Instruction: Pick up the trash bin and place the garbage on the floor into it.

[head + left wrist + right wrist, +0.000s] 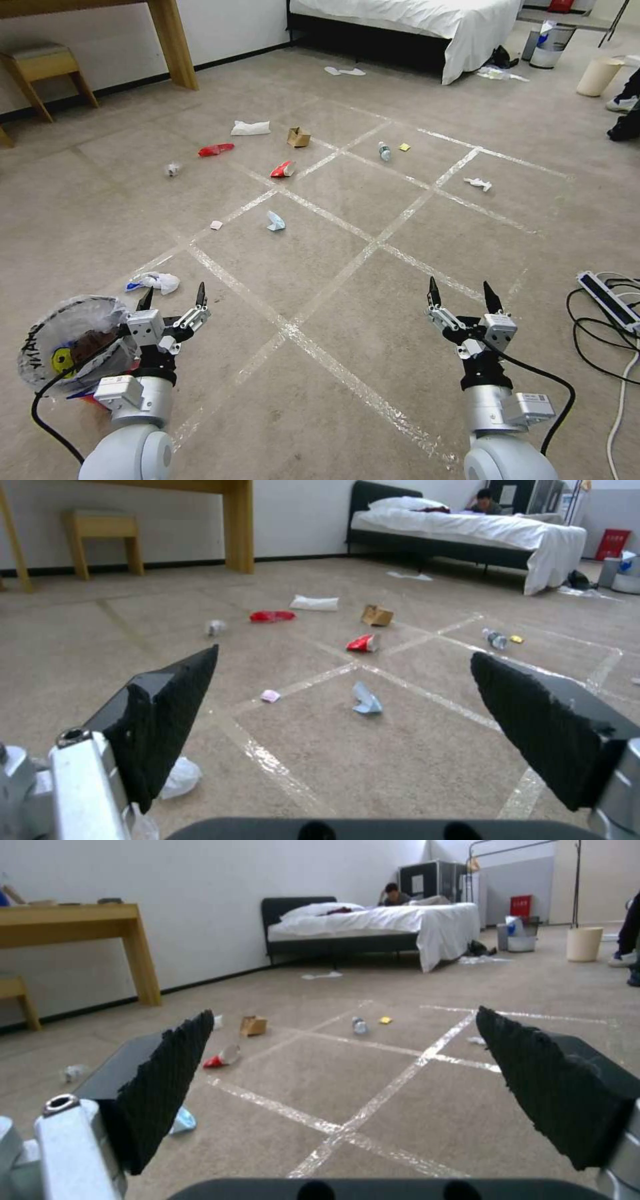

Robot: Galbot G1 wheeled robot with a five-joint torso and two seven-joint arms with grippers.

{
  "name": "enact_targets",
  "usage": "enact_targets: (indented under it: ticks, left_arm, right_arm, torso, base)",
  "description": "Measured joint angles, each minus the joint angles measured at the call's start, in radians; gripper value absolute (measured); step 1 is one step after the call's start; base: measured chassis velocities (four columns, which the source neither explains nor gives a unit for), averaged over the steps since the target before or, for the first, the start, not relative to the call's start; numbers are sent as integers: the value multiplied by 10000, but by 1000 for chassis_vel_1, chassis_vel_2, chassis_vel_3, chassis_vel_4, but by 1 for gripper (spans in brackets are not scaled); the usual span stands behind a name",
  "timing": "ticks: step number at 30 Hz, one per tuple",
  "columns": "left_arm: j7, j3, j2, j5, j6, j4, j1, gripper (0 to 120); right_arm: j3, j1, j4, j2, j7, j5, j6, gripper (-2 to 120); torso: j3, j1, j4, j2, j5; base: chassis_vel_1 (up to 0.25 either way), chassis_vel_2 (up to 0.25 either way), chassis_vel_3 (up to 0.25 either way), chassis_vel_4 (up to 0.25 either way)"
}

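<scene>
Currently left gripper (172, 298) hovering with fingers apart, holding nothing; trash bin (50, 347) sitting just beside its wrist on carpet. Right gripper (463, 295) likewise gaping, empty. Garbage lying scattered ahead: cardboard box (298, 137), bottle (385, 152), red wrapper (282, 169).

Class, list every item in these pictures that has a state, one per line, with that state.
left gripper: open, holding nothing
right gripper: open, holding nothing
trash bin: on the floor beside the left arm, bag-lined, something dark inside
bottle: lying on the floor
cardboard box: flaps open, on the floor
red wrapper: crumpled, on the floor
</scene>
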Motion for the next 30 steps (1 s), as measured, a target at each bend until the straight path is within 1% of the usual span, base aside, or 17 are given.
enact_targets:
  ticks: [11,17,19,23,30]
  left_arm:
    - [-3,-14,0,37,-38,5,28,100]
    - [-8,19,0,58,-21,146,-3,100]
    - [-14,67,0,-55,84,170,56,100]
    - [-22,51,0,-230,170,175,72,100]
    - [-81,-156,0,-541,381,160,44,100]
  right_arm:
    - [15,-38,1,-14,20,-10,111,100]
    - [96,12,-30,-30,143,13,387,100]
    - [231,72,-64,-103,162,112,549,100]
    - [317,89,-87,-183,157,199,605,100]
    - [310,254,-222,-170,157,321,538,100]
  torso:
    - [0,0,0,0,0]
    - [0,0,0,0,0]
    - [0,0,0,0,0]
    - [0,0,0,0,0]
    - [0,0,0,0,0]
  base:
    - [0,0,0,0]
    - [0,0,0,0]
    - [0,0,0,0]
    - [0,0,0,0]
    - [0,0,0,0]
